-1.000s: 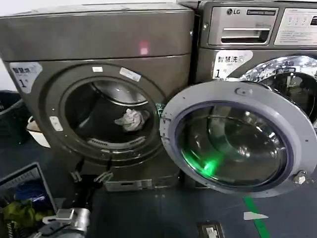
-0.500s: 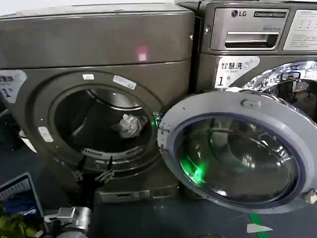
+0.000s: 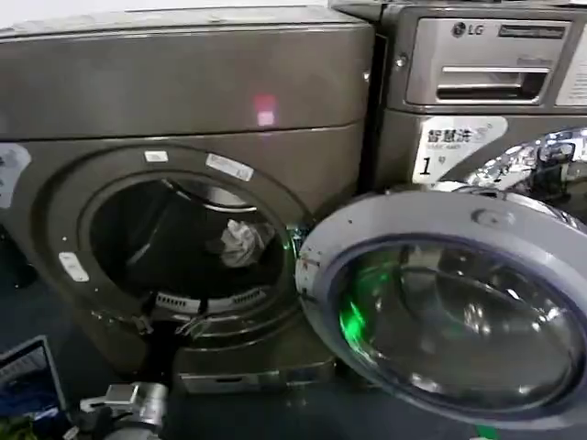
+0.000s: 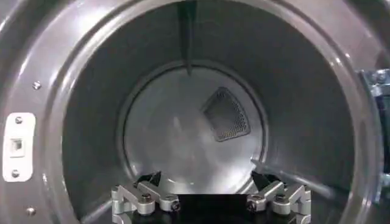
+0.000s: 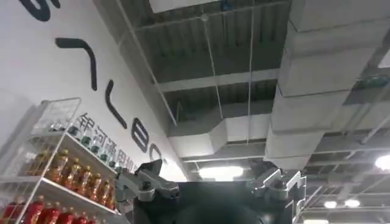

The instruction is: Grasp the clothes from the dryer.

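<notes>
The dryer is the bronze-grey machine on the left, with a pink light and its round drum mouth open. The clothes, a small pale grey-white wad, lie inside the drum toward its right side. My left gripper hangs open at the drum mouth's lower rim, left of and below the wad, apart from it. In the left wrist view the left gripper faces the bare drum back wall with its mesh vent; the clothes are out of that view. My right gripper is open and empty, pointing up at a ceiling.
The dryer's round glass door stands swung open to the right of the drum mouth, with a green glint in it. An LG machine stands to the right behind the door. A bin with blue fabric sits at the lower left.
The head view has closed in on the dryer: drum mouth and door look larger, and the bin has slid toward the lower left corner. The clothes lie where they were.
</notes>
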Controlling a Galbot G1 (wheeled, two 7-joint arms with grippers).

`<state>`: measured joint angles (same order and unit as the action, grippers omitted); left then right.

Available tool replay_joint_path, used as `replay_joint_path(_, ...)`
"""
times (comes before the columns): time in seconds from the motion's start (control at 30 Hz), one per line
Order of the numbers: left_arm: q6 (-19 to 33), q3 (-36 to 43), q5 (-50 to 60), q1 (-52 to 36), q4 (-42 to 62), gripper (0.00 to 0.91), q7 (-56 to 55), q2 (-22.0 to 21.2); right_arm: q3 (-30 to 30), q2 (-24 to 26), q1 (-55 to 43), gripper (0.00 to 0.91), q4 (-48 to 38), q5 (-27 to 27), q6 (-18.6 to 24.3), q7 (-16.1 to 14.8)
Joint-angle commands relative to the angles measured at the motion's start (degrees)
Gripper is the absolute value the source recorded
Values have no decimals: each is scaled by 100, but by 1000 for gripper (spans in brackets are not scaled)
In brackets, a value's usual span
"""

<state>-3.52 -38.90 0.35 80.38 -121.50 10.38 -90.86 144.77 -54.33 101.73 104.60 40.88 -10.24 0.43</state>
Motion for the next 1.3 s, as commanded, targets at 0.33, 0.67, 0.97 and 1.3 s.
replay_joint_path(0.33,-6,1,-1,-6,-16,907,4,2,18,7,5,907,1,6,3,-8)
replay_joint_path(0.67,-36,-2,-7,-47,0,907,4,25,-13,12,-13,907,19,-3,3,-15)
replay_joint_path(0.97,-37,-4,-14,-58,25,907,6,41,-39,2,-20,907,64,-11,3,-16)
replay_joint_path(1.3,-37,13,-12,-75,34,907,12,31,-1,-23,18,907,115,19,-74,88)
